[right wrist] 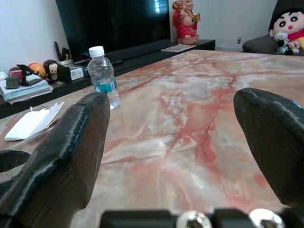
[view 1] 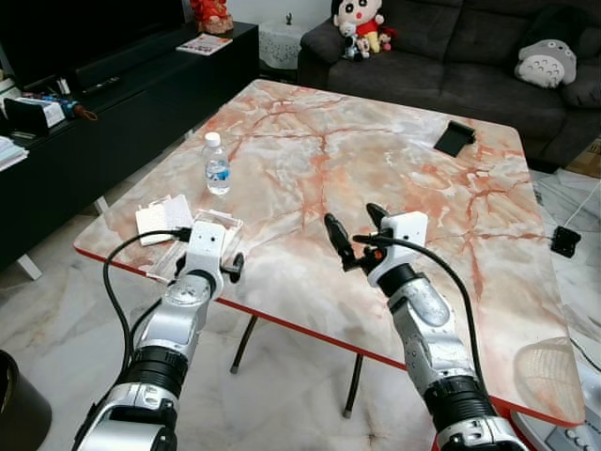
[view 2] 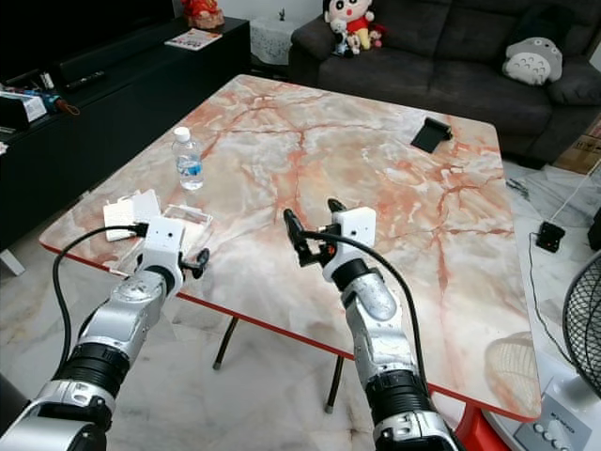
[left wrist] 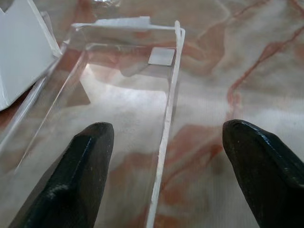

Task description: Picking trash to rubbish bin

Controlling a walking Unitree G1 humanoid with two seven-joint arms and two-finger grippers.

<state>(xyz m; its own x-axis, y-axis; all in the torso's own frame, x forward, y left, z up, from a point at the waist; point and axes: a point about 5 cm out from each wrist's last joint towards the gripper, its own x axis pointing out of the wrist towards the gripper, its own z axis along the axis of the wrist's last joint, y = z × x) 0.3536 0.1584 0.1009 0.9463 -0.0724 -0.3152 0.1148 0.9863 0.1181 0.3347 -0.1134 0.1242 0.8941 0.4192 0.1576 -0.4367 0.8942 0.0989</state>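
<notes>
The clear plastic tray [left wrist: 128, 109] lies at the worktop's [view 1: 376, 160] near-left edge, directly under the left gripper [left wrist: 166, 180], whose jaws stand apart astride the tray's right wall, its long axis running away from them. The right gripper [view 1: 355, 233], jaws also apart, hovers mid-worktop, well apart from it, so the left arm looks better placed.

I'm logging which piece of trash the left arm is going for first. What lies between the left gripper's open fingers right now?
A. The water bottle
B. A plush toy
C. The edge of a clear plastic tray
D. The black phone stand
C: in the left wrist view the left gripper is open with one finger on each side of the wall of the clear plastic tray, lying on the marble table.
</notes>
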